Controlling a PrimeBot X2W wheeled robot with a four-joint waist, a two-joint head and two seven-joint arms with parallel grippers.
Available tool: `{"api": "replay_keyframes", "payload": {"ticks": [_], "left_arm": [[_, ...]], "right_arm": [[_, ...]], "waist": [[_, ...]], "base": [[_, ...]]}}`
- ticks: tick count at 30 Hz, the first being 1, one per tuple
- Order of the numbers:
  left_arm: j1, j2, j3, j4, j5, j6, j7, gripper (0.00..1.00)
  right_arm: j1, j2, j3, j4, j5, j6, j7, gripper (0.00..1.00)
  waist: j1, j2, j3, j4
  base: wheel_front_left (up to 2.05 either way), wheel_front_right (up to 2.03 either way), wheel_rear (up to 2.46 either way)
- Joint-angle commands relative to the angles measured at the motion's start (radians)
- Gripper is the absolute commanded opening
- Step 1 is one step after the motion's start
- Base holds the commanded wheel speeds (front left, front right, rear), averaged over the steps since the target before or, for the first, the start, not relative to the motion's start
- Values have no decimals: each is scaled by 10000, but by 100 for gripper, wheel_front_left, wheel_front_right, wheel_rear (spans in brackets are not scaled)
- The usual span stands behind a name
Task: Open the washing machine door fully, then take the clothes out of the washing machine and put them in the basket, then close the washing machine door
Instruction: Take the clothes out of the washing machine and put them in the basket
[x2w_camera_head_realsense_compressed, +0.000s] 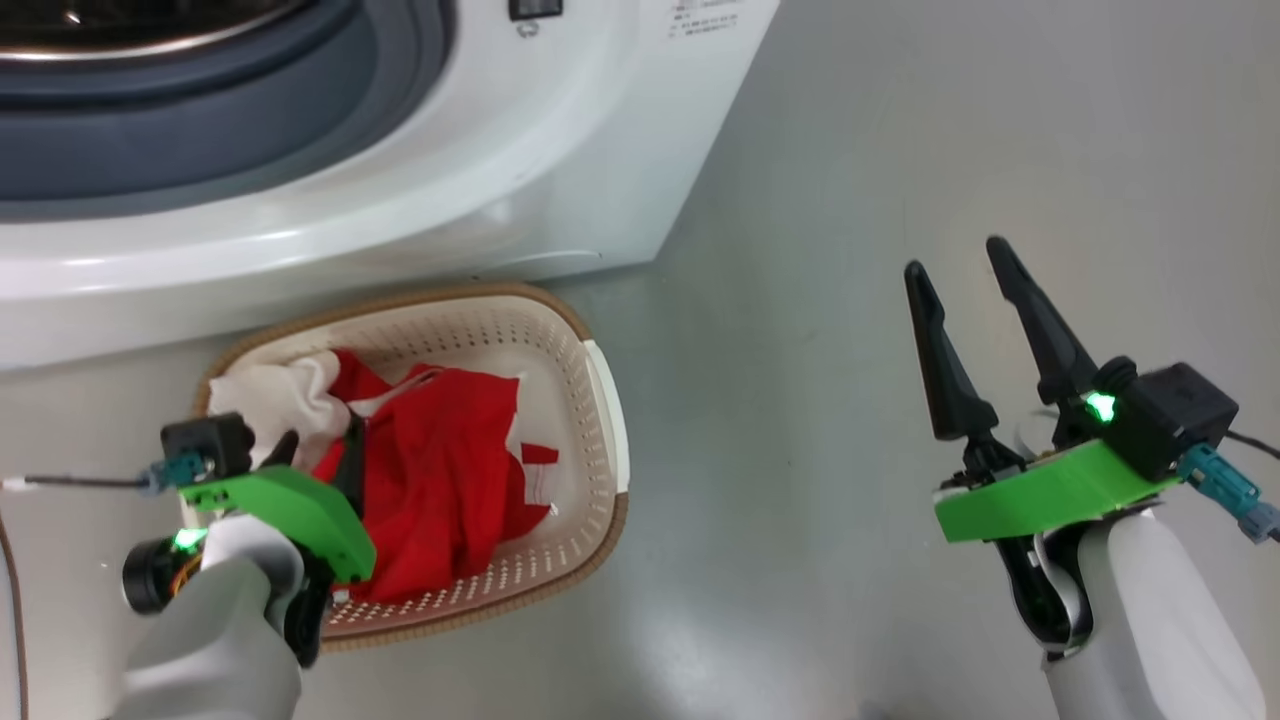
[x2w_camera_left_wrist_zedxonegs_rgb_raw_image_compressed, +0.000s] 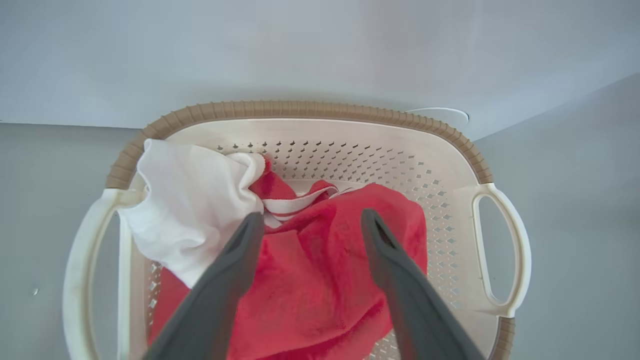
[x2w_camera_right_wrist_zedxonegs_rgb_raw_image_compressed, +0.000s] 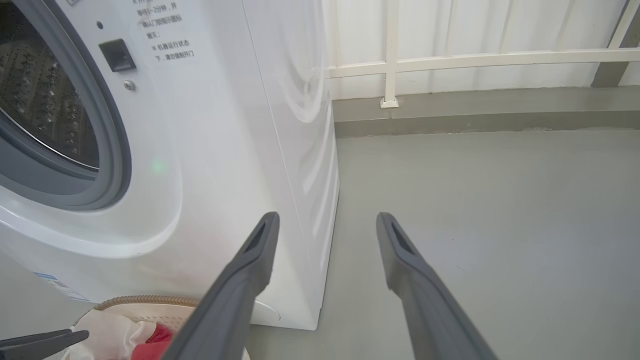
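The clothes, red with a white piece at one end, lie heaped in the basket, which sits on the floor just in front of the washing machine. My left claw hangs directly above the red heap, fingers spread, pinching nothing. The part of the drum I can see looks bare, so I judge the unloading done and the door next. The latch slot sits on the right of the opening, so I take it the door swings from the left, nearer my left arm. My right claw, also spread and empty, is over bare floor, well apart to the machine's right.
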Motion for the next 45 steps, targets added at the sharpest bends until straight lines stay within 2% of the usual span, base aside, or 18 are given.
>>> {"api": "replay_keyframes", "payload": {"ticks": [1,5,9,20,30,45], "left_arm": [[315,353,179,-107,-96,-32,-144,100],[531,479,289,-325,-77,-32,-267,100],[736,768,859,-1211,399,95,-278,100],[2109,864,3076,-4057,2851,581,-282,100],[3778,407,5107,-6675,5010,608,-282,100],[5638,-395,6843,-9203,6551,285,-283,100]], "right_arm": [[314,-69,205,-183,29,16,-48,100],[523,-188,209,-73,44,16,-48,100],[731,-297,190,-6,64,16,-48,100],[1208,-529,180,136,132,16,-48,100],[1618,-595,98,166,171,16,-48,100],[2332,-665,-71,156,191,16,-48,100]], "waist": [[0,0,-420,230],[0,0,-888,391],[0,0,-1296,553],[0,0,-2202,774],[0,0,-2865,779],[0,0,-3833,799]], "base": [[0,0,0],[0,0,0],[0,0,0],[0,0,0],[0,0,0],[0,0,0]]}}
